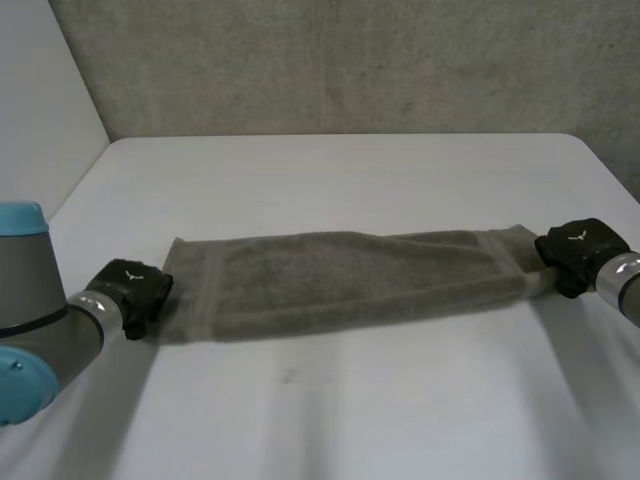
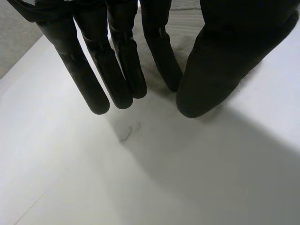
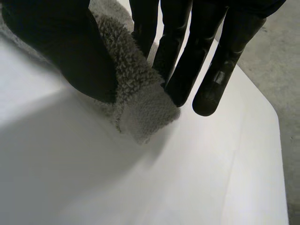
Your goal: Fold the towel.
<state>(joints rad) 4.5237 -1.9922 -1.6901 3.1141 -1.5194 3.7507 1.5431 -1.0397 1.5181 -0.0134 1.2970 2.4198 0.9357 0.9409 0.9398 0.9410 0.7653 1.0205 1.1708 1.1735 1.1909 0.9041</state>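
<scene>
Showing a long-folded grey terry towel [image 1: 340,280] across the white table [image 1: 330,420] middle, right end pinched by the black right hand [image 1: 580,248], likely for folding crosswise; cannot tell the left hand [image 1: 135,290] grip opposite.

Here's the white desk [image 1: 340,170], broad and matte, with its far corners rounded off. Behind it runs a rough grey wall [image 1: 350,60], speckled and grainy right across. Off to the left a plain pale panel [image 1: 40,90] slants down to meet the desk's edge. The light is soft and throws broad, blurry shadows over the near part of the top. There's a faint smudge [image 1: 290,377] on the surface up front, and a thin seam [image 3: 232,164] runs through the white top in the right wrist view.
</scene>
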